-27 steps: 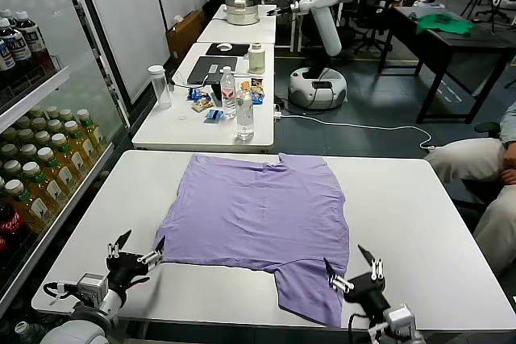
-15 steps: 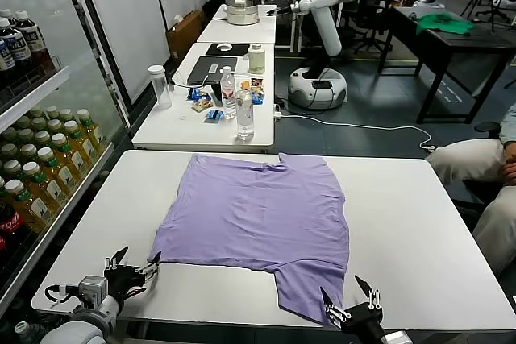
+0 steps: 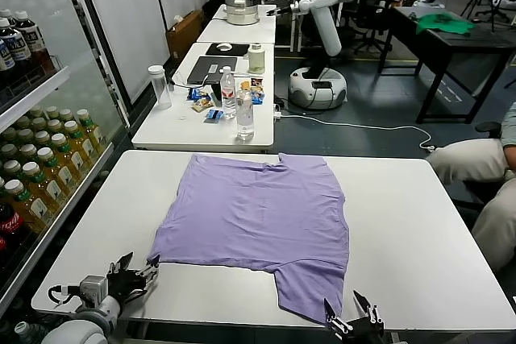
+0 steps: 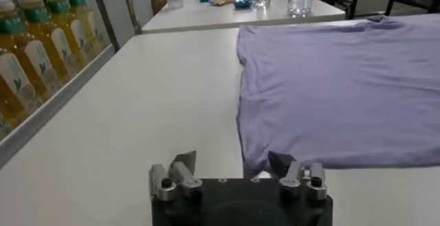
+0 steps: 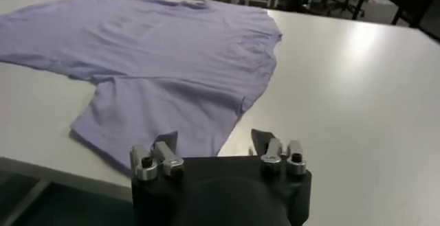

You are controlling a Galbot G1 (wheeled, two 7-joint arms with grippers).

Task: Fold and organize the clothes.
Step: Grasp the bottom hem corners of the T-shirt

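Observation:
A lavender T-shirt (image 3: 258, 215) lies spread flat on the white table (image 3: 403, 223), plain side up, with one sleeve reaching toward the table's near edge. My left gripper (image 3: 135, 273) is open and empty, low at the near left edge, just short of the shirt's near left corner (image 4: 251, 165). My right gripper (image 3: 348, 320) is open and empty at the near edge, beside the sleeve's near hem (image 5: 110, 141). The shirt also shows in the left wrist view (image 4: 337, 83) and the right wrist view (image 5: 158, 49).
A second white table (image 3: 193, 118) behind holds bottles, a jar and snack packets. A drinks fridge (image 3: 32, 118) stands at the left. A seated person's legs (image 3: 476, 175) are at the right. Another robot (image 3: 322, 30) stands far back.
Both grippers have drawn back toward the table's near edge and lower in view. The right one moved farthest. The shirt has not moved.

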